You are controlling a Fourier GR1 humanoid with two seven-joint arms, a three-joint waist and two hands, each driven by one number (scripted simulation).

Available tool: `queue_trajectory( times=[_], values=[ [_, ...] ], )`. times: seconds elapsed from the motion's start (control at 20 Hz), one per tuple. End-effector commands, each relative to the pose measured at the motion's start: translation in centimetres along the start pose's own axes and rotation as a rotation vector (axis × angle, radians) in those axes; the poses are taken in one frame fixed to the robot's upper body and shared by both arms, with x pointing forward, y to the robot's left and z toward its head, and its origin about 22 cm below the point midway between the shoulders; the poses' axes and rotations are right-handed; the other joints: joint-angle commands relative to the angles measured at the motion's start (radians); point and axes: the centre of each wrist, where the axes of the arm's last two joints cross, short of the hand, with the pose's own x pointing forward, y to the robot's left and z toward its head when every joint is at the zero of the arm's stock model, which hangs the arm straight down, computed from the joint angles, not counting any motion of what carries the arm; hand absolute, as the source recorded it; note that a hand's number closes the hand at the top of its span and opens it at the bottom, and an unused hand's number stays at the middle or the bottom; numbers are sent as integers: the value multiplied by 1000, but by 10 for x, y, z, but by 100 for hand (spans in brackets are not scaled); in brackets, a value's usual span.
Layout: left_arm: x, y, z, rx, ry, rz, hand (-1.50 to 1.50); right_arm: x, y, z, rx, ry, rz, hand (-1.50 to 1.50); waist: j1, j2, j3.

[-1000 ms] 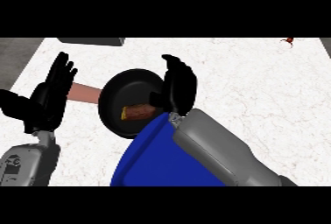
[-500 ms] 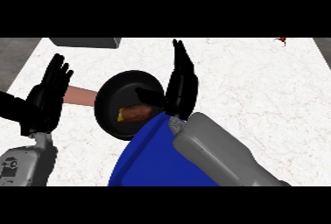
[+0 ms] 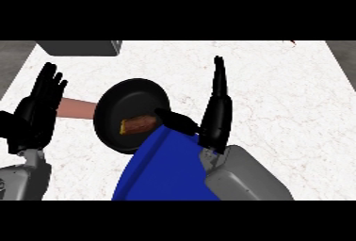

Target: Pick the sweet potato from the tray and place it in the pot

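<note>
The orange-brown sweet potato (image 3: 138,125) lies inside the black round pot (image 3: 132,101) at the middle left of the counter. A blue tray (image 3: 167,169) reaches from the lower edge up to the pot's near rim. My right hand (image 3: 215,110) stands open just right of the pot, fingers straight up, its thumb stretched toward the sweet potato without holding it. At the left edge my left hand (image 3: 38,110) rests open, fingers up.
A pinkish handle or board (image 3: 75,108) sticks out from the pot's left side toward my left hand. A grey box (image 3: 78,47) sits at the far left edge of the white marbled counter (image 3: 292,103). A small red thing (image 3: 290,43) shows at the far right.
My right hand has moved right, off the pot, and its fingers have straightened. The sweet potato stays in the pot. The whole scene has shifted to the left.
</note>
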Motion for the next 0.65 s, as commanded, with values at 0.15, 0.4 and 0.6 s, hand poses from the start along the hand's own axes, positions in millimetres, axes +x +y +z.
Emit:
queue_trajectory(
  times=[0.15, 0.4, 0.6],
  values=[
    [2, 11, -5, -5, -5, 9, 0, -22, -62, 6, 34, 15, -12, -150, -4, 2, 0],
    [3, 12, 10, -2, 8, 7, 0, -23, -70, 29, 58, -7, -13, -150, -1, 1, 0],
    [8, -1, -8, 10, 11, -6, 0, -24, -96, 21, 50, 2, -26, -150, -4, 1, 0]
  ],
)
